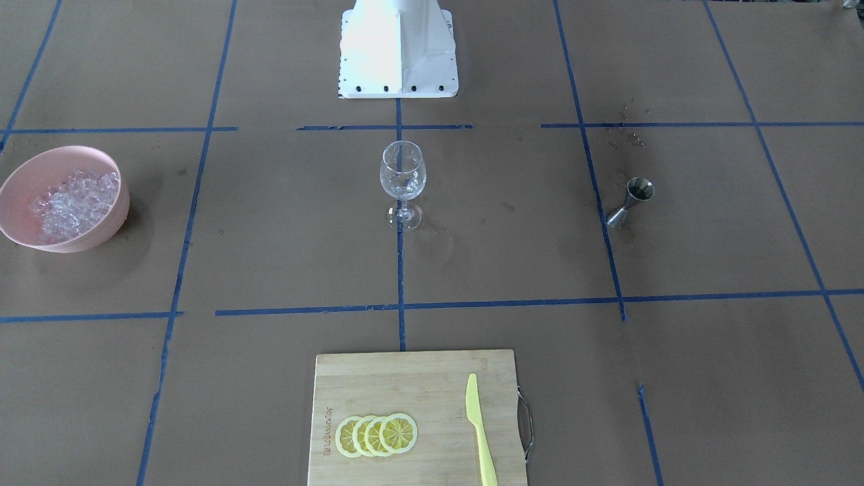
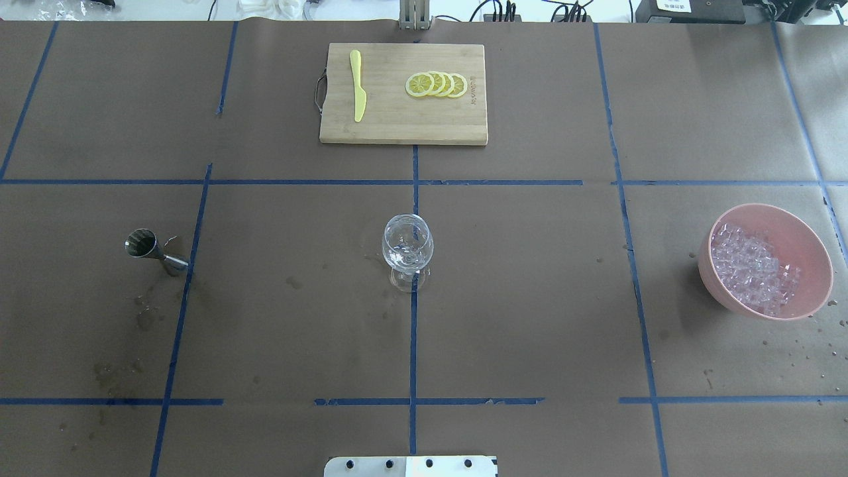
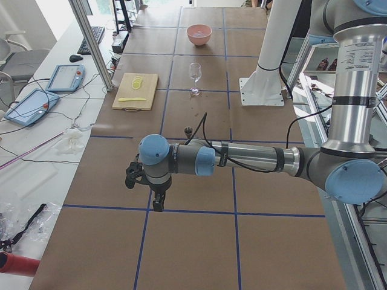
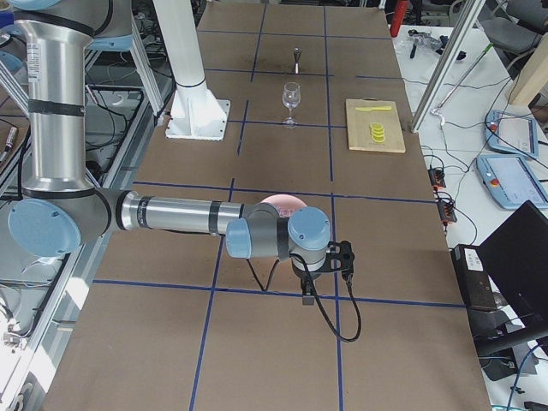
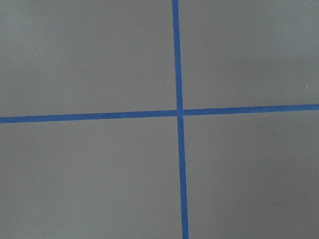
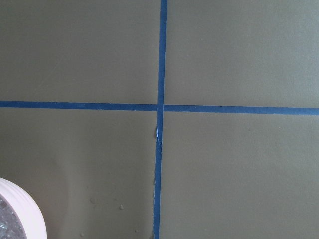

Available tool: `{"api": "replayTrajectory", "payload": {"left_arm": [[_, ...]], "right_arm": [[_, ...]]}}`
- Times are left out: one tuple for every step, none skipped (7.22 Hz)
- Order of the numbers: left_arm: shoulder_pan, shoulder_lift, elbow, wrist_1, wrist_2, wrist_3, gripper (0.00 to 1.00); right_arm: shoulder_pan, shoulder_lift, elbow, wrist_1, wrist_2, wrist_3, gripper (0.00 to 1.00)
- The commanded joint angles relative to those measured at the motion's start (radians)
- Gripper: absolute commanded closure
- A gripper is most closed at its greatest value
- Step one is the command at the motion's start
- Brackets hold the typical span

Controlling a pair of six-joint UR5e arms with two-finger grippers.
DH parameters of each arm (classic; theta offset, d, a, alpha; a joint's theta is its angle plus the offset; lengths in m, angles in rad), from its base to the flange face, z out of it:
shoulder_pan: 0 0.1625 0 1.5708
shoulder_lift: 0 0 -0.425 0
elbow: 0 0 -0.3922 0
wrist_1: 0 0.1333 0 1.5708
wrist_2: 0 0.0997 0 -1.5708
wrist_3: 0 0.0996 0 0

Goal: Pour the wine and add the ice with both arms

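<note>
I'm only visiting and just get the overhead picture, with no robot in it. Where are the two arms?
Observer: The left arm stretches out level over the table, nearer the left-end camera than the jigger.
Visitor: And the other?
Observer: The right arm reaches out likewise at the opposite end, its wrist partly hiding the pink bowl.
Visitor: Does its camera see that bowl?
Observer: Barely; only a curve of rim shows in the right wrist view's bottom left corner.

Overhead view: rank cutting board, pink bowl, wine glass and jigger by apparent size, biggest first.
1. cutting board
2. pink bowl
3. wine glass
4. jigger

The jigger is nearly as long as the wine glass but much slimmer, so that last pair is less certain.
</note>
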Motion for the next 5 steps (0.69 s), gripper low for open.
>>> {"api": "replayTrajectory", "payload": {"left_arm": [[0.0,-0.002,-0.049,0.001,0.0,-0.002,0.0],[0.0,-0.006,-0.124,0.004,0.0,-0.056,0.0],[0.005,-0.02,-0.208,-0.001,0.0,-0.18,0.0],[0.032,-0.028,-0.307,-0.002,-0.003,-0.245,0.0],[0.081,-0.029,-0.369,-0.002,-0.002,-0.283,0.0]], "right_arm": [[0.0,0.005,0.005,0.0,0.005,0.007,0.0],[0.0,0.007,0.007,0.0,0.01,0.008,0.0],[0.0,0.007,0.01,0.0,0.013,0.01,0.0],[-0.003,0.008,0.009,0.002,0.011,0.01,0.0],[-0.005,0.008,0.01,0.0,0.011,0.01,0.0]]}}
